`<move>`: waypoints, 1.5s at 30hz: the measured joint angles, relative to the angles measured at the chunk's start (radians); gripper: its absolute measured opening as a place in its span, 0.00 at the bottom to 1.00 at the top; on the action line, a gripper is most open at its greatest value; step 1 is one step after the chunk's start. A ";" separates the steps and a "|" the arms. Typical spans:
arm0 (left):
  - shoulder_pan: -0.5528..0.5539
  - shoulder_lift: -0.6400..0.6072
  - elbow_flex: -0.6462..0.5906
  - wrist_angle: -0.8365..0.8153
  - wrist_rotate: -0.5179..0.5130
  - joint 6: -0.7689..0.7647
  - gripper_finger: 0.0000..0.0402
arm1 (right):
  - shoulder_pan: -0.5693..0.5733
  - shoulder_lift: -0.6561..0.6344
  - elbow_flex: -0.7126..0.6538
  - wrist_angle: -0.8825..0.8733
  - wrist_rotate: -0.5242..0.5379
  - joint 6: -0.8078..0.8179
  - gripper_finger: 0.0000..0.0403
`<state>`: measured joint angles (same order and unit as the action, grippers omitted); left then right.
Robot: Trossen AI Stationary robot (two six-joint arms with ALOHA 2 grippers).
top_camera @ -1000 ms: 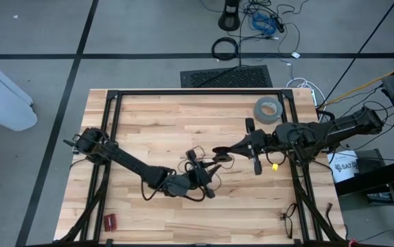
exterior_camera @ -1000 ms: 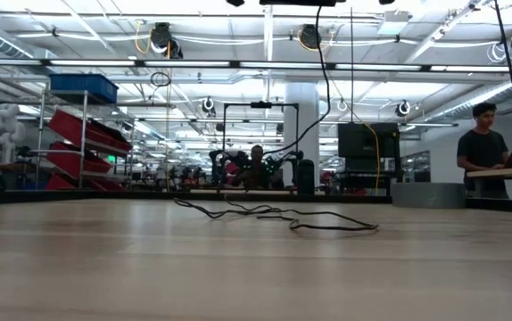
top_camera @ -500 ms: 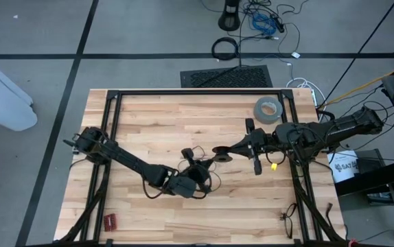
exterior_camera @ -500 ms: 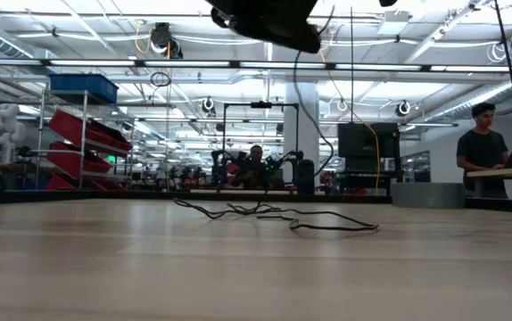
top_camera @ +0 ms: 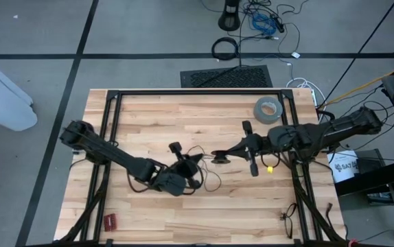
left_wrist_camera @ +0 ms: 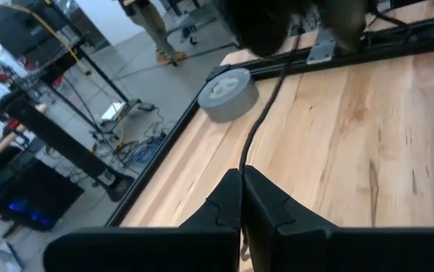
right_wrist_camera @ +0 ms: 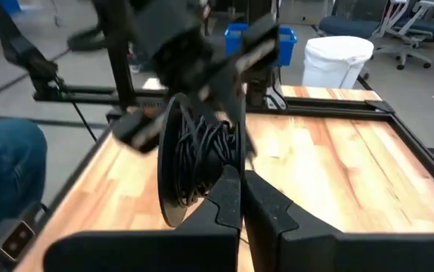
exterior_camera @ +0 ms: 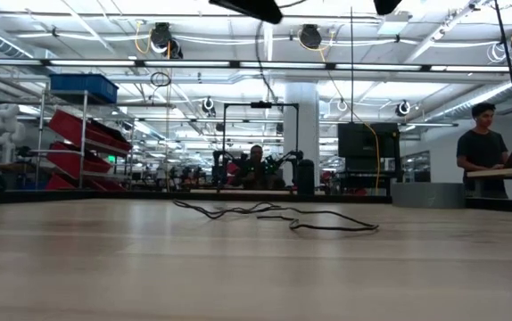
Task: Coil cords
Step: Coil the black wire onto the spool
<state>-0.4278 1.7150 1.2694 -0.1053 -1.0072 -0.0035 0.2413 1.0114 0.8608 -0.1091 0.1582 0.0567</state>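
The cord is a thin black wire. Part of it is wound into a coil (right_wrist_camera: 194, 151) on a spool held in my shut right gripper (right_wrist_camera: 240, 181) over the table's middle (top_camera: 223, 155). From the coil a strand (left_wrist_camera: 266, 98) runs to my left gripper (left_wrist_camera: 241, 177), which is shut on it just left of the coil (top_camera: 193, 167). The rest of the cord lies slack in loose loops on the table top (exterior_camera: 274, 214) (top_camera: 207, 180). In the low view only the grippers' undersides show, at the top edge. My left gripper pinches a single strand of the cord (left_wrist_camera: 243, 155) between its fingertips. The fingers come nearly level from the table's left, lying along the strand. The strand runs fairly straight from the tips to the coil, clear of the table. My right gripper pinches the spool's near rim (right_wrist_camera: 218, 180) between its two fingers. The fingers come nearly level from the table's right. The coil stands on edge in front of the fingertips, lifted clear of the table.
A grey tape roll (top_camera: 268, 109) lies at the far right of the table. A pair of glasses (top_camera: 287, 219) and a small red thing (top_camera: 109, 221) lie near the front edge. Black frame rails (top_camera: 197, 91) border the table. A person stands in the room beyond (exterior_camera: 483, 134).
My left gripper has moved toward the table's left edge, turning a little. The strand hanging below it has shifted left with it. The loops on the table have kept their place.
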 joint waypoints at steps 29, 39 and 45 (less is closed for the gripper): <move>0.007 -0.211 0.000 -0.034 0.277 -0.236 0.01 | -0.059 0.262 0.000 0.244 0.216 -0.152 0.00; 0.031 -0.210 0.001 -0.049 0.318 -0.381 0.01 | -0.058 0.332 0.000 0.388 0.267 -0.151 0.00; 0.042 -0.186 0.002 -0.019 0.314 -0.385 0.01 | -0.056 0.332 0.000 0.415 0.264 -0.128 0.00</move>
<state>-0.3860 1.5294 1.2710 -0.1241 -0.6930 -0.3889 0.1852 1.3437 0.8612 0.3064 0.4217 -0.0712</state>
